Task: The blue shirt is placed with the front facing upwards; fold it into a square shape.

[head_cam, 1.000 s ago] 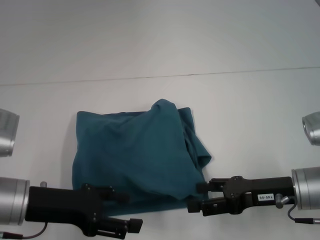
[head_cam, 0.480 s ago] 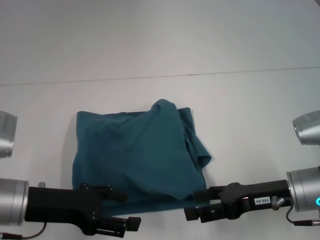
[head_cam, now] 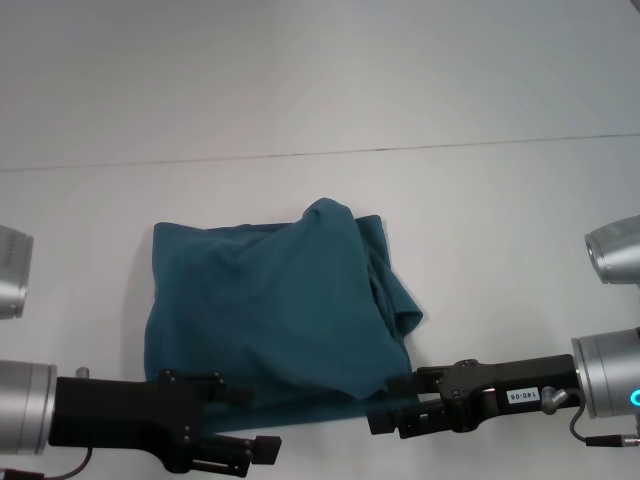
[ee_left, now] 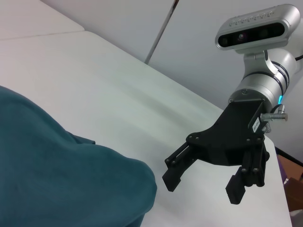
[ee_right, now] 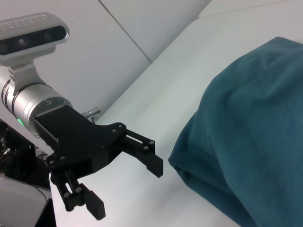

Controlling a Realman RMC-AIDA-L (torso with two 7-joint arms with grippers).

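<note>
The blue shirt (head_cam: 270,310) lies on the white table as a rough, rumpled square, with a bulged fold along its right side; no lettering shows. My left gripper (head_cam: 250,421) hovers at the shirt's near-left corner, open and holding nothing. My right gripper (head_cam: 392,404) sits just off the near-right corner, also open and empty. In the left wrist view the right gripper (ee_left: 202,187) stands with its fingers spread beside the shirt (ee_left: 57,179). In the right wrist view the left gripper (ee_right: 125,188) shows open next to the shirt's edge (ee_right: 246,137).
The white table (head_cam: 500,250) spreads around the shirt, and a thin seam (head_cam: 400,148) runs across it at the back. The table's near edge (ee_left: 279,189) lies close behind the right gripper.
My right gripper has drawn back a little toward the near edge and stays open. The left gripper has barely shifted. The shirt has not moved.
</note>
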